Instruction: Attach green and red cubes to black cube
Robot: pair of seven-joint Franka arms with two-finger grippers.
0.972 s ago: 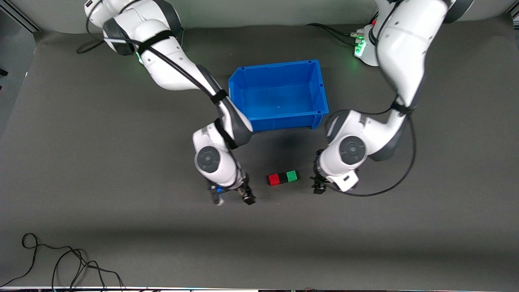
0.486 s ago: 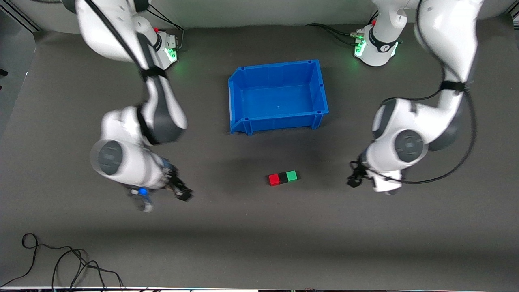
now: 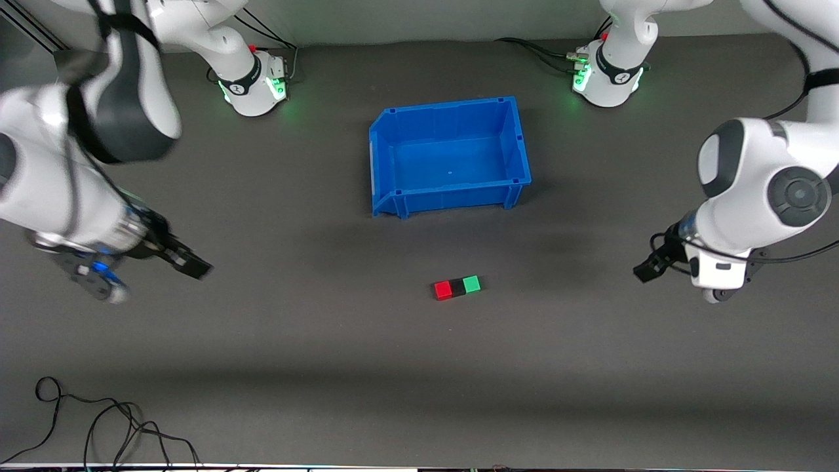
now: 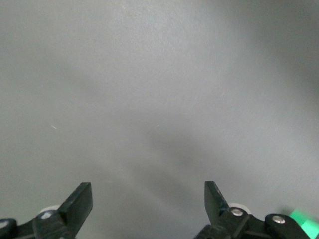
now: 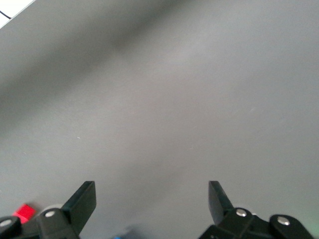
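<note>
The red cube (image 3: pixel 443 290), the black cube (image 3: pixel 457 287) and the green cube (image 3: pixel 471 284) lie touching in one row on the table, black in the middle, nearer to the front camera than the blue bin. My left gripper (image 3: pixel 678 282) is open and empty over bare table toward the left arm's end, well apart from the row. My right gripper (image 3: pixel 151 278) is open and empty over bare table toward the right arm's end. The left wrist view (image 4: pixel 148 199) and the right wrist view (image 5: pixel 152 199) show open jaws over grey mat with nothing between them.
An empty blue bin (image 3: pixel 393 141) stands mid-table, farther from the front camera than the cubes. Loose black cables (image 3: pixel 98 426) lie by the table's front edge at the right arm's end. The arm bases (image 3: pixel 606 72) stand at the back.
Both arms have swung outward from beside the cube row, each toward its own end of the table. The three cubes have not moved.
</note>
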